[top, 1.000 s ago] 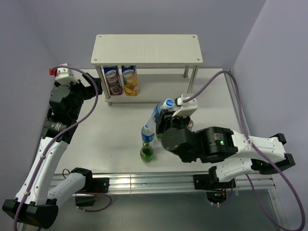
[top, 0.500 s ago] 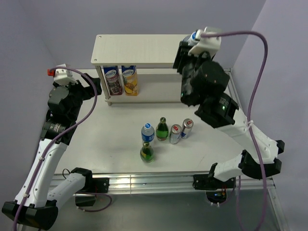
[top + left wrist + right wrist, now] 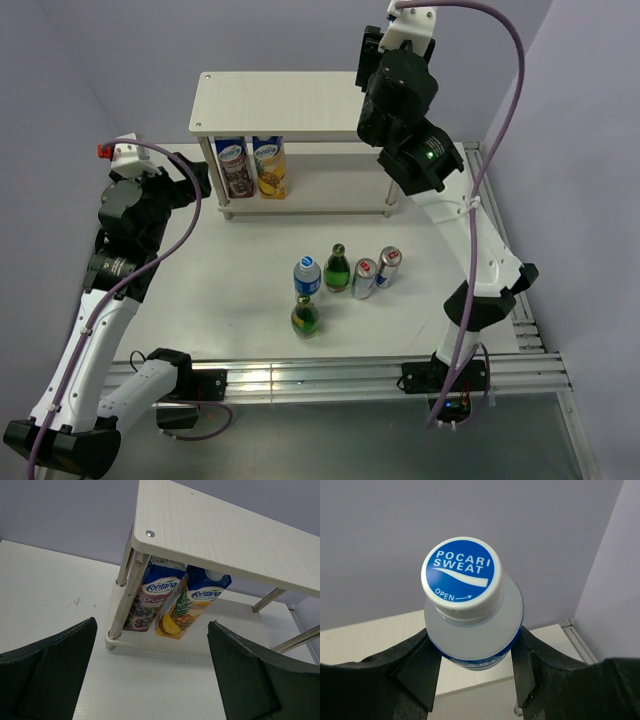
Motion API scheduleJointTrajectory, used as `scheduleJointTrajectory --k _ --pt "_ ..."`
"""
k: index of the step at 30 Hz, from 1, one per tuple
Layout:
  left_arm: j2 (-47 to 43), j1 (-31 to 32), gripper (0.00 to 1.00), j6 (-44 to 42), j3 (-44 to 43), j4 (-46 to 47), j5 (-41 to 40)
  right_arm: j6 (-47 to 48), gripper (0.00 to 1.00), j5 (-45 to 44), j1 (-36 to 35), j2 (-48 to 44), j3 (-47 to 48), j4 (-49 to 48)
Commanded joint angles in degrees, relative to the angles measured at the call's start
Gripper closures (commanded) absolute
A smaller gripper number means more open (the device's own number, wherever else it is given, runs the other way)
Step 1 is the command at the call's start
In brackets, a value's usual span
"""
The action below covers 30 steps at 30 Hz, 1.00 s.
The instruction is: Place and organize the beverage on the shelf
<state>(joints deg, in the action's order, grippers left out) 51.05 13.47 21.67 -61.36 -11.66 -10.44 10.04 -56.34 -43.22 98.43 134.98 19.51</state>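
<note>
White cap (image 3: 461, 575) of the clear bottle (image 3: 472, 635): blue disc reading "POCARI SWEAT", with "OPEN" and an arrow beneath. Lower board of the shelf (image 3: 225, 535): purple carton (image 3: 150, 597) marked "fontana" above a word beginning "Druv"; yellow carton (image 3: 192, 605) marked "fontana", its second word not legible. Labels of the cans (image 3: 365, 279) on the tabletop (image 3: 230, 290): too small to read.

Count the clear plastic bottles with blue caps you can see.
2. One clear plastic bottle with a blue cap stands on the white table; a second bottle is clamped in the right gripper over the pale wood-grain shelf. None seems hidden.
</note>
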Motion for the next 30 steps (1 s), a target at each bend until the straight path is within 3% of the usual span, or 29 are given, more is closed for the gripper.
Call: scheduleJointTrajectory --k 1,6,15,18,21,22,25,30 --pt "-1.1 0.1 0.01 -0.9 -0.2 1.6 -0.5 -7.6 0.99 6.9 3.0 0.4 4.2 3.1" --pt "-0.9 0.1 0.01 -1.0 -0.3 1.5 -0.5 -16.7 1.00 11.3 7.1 2.9 5.3 11.1" --pt "-1.2 0.1 0.01 -1.2 -0.3 1.3 -1.2 -20.9 0.99 15.9 11.4 3.7 2.5 14.0" --pt "-1.1 0.1 0.01 -1.4 -0.3 1.3 -1.3 -21.1 0.87 15.9 12.0 4.2 2.2 14.2" --pt "-1.0 0.1 0.01 -1.4 -0.3 1.3 -1.4 -20.6 0.50 16.1 12.2 4.9 2.0 13.9" --pt "-1.0 0.1 0.01 -1.5 -0.3 1.3 -1.4 -20.4 0.32 16.1 12.2 5.2 1.9 13.7" --pt "-1.0 0.0 0.01 -1.4 -0.3 1.3 -1.5 -20.3 0.21 15.8 12.2 5.4 1.2 13.2" --pt "-1.0 -0.2 0.01 -1.5 -0.2 1.3 -1.6 -20.4 0.20 15.6 12.2 4.8 -1.4 11.9"
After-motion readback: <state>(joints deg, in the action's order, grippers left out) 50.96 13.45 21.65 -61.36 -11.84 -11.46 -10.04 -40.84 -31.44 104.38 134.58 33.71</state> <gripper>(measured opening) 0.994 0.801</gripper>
